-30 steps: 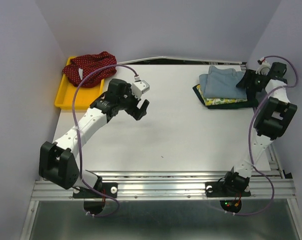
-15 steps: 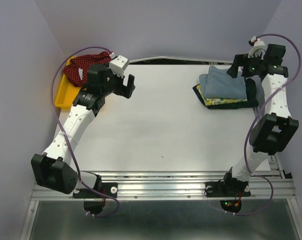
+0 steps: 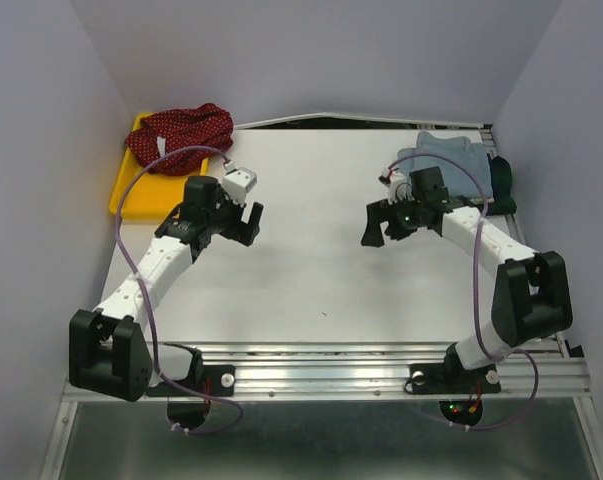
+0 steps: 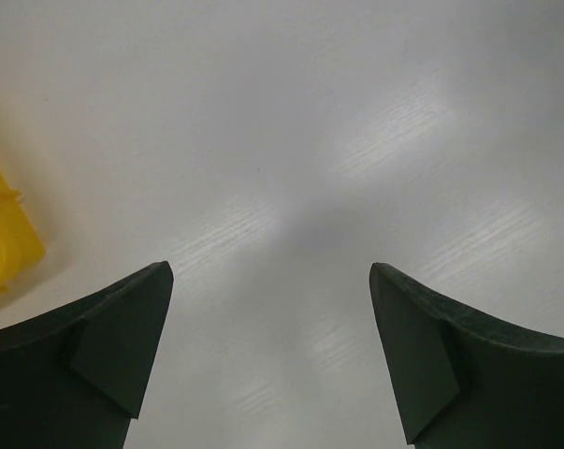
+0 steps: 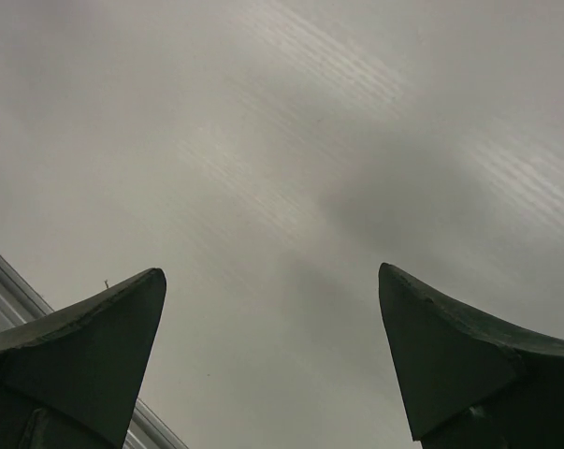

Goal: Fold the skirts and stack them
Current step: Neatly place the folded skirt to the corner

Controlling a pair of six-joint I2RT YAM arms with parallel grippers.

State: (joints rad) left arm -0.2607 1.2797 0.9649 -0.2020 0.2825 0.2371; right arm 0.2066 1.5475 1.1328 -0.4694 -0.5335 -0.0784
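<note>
A red white-dotted skirt lies crumpled on the yellow tray at the back left. At the back right a folded light-blue denim skirt tops a stack, and a dark green skirt shows at its right edge; my right arm covers the rest of the stack. My left gripper hangs open over bare table, right of the tray, holding nothing. My right gripper is open and empty too, over the table left of the stack.
The tray's yellow corner shows at the left edge of the left wrist view. A metal rail crosses the lower left corner of the right wrist view. Purple walls enclose the white table on three sides.
My right arm left the stack at the back right and swung down to the table's middle. My left arm moved a little toward the tray.
</note>
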